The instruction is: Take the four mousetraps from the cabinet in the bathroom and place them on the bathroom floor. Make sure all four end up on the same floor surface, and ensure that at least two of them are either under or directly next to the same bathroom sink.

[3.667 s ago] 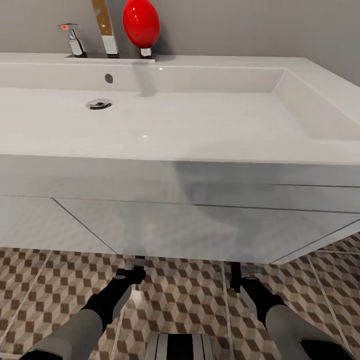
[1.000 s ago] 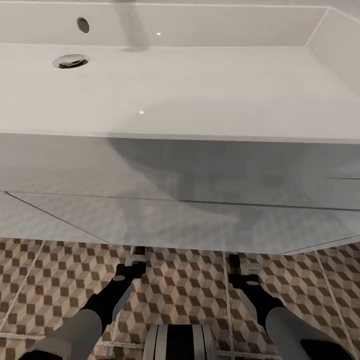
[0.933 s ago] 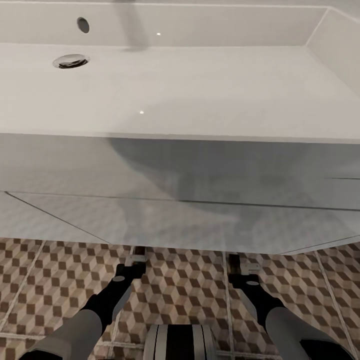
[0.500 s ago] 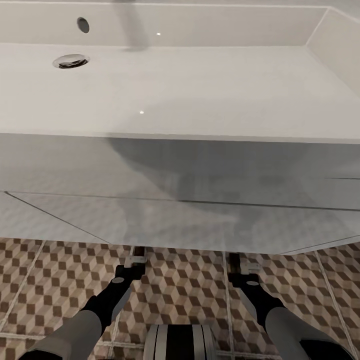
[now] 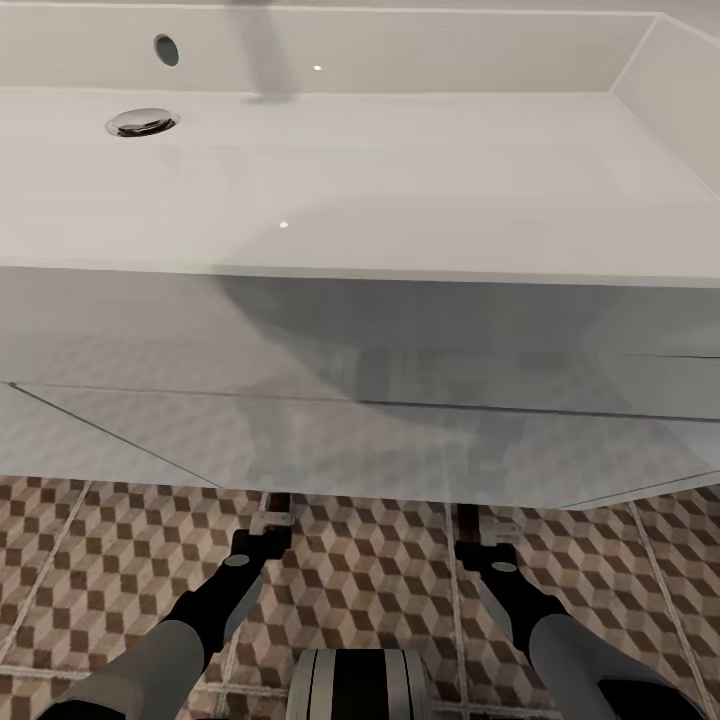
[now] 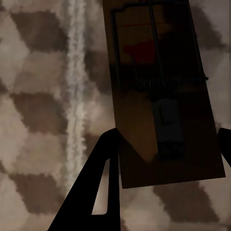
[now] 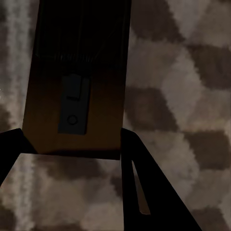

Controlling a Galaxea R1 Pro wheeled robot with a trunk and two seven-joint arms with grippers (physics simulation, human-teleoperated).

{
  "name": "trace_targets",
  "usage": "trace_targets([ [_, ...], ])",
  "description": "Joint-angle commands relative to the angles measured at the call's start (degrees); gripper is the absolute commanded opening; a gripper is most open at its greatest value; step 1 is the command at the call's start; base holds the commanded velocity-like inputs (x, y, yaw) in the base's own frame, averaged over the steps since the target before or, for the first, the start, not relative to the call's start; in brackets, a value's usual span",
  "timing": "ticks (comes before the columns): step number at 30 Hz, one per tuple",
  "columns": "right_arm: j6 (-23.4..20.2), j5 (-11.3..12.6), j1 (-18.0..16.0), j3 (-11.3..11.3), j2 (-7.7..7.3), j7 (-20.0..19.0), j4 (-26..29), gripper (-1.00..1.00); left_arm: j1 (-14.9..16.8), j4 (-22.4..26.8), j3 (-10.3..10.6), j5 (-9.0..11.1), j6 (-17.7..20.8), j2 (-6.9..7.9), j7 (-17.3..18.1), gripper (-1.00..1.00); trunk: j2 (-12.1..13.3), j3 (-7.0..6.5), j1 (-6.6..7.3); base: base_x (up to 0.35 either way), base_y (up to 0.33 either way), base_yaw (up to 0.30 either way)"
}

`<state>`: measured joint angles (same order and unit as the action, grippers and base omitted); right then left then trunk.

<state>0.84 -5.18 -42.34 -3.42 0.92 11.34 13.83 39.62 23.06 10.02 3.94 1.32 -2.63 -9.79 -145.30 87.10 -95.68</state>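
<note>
Nothing much has shifted over the last second: both black arms stay stretched forward and down over the cube-patterned brown, beige and cream tiled floor [image 5: 370, 580], their tips at the near edge of the long white trough sink [image 5: 400, 180] on its wall-hung vanity. From the left wrist, the left gripper [image 6: 166, 159] has its dark fingers [image 6: 98, 173] on either side of a flat dark-brown rectangular mousetrap [image 6: 159, 96] with wire spring and red patch, clamped on its near end. From the right wrist, the right gripper [image 7: 72, 149] likewise grips a second dark-brown mousetrap [image 7: 79, 77] between its fingers [image 7: 144, 183], above the tiles.
</note>
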Motion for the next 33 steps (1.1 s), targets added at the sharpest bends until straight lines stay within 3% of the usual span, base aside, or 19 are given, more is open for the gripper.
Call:
trace_targets([
  [1, 0.16, -0.38, -0.02, -0.36, 0.05, 0.08, -0.03, -1.0, 0.01, 0.06, 0.53, 0.29, 0.13, 0.03, -0.5, -1.0, -0.01, 0.03, 0.01, 0.007, 0.0, 0.0],
  [33, 0.47, -0.99, -0.02, 0.09, 0.05, -0.02, 0.04, -1.0, 0.01, 0.06, 0.54, 0.1, 0.05, -0.07, -1.72, -1.0, -0.01, 0.03, 0.01, 0.034, 0.0, 0.0],
])
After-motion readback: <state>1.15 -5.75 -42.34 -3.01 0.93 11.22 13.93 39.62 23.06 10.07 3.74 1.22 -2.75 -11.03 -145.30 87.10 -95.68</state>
